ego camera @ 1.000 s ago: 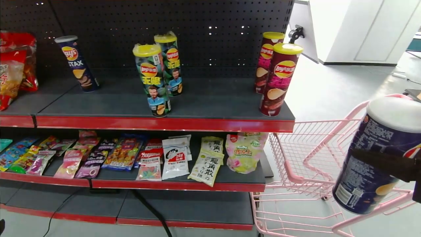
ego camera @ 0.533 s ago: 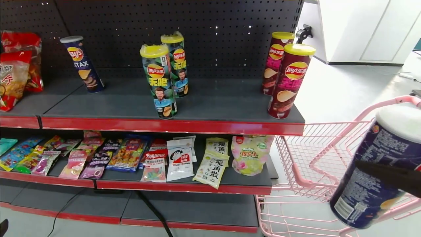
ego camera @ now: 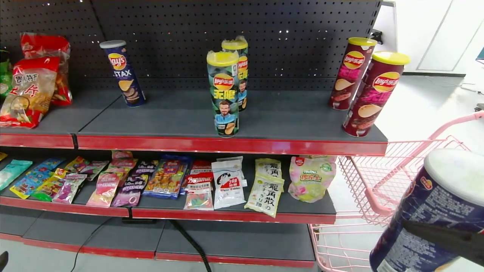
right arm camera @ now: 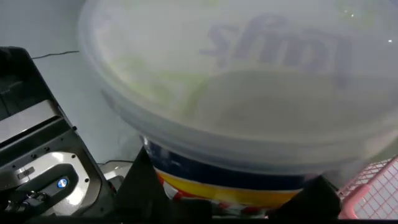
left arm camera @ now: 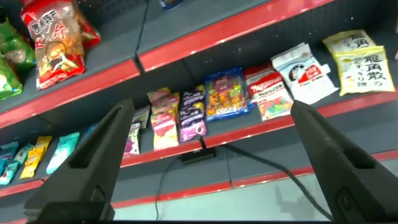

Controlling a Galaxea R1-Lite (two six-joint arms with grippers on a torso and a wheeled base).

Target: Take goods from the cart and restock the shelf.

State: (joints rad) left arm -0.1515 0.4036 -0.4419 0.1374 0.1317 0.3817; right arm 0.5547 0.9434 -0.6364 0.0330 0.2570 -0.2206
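My right gripper [ego camera: 448, 235] is shut on a dark blue chip can with a pale lid [ego camera: 435, 211], held tilted at the lower right, in front of the pink cart [ego camera: 382, 177]. In the right wrist view the can's lid [right arm camera: 236, 81] looms close above the gripper [right arm camera: 230, 202]. A matching blue can [ego camera: 123, 73] leans at the back left of the upper shelf board [ego camera: 287, 121]. My left gripper [left arm camera: 210, 112] is open and holds nothing, facing the lower shelf rows.
Two green cans [ego camera: 224, 94] stand mid-shelf and two maroon cans [ego camera: 368, 94] at its right end. Red chip bags [ego camera: 32, 87] sit at the far left. Snack packets [ego camera: 227, 185] cover the middle shelf. The bottom shelf [ego camera: 234, 238] is bare.
The head view has turned left, so the shelf shows farther right. The held can sits lower in the picture, still gripped.
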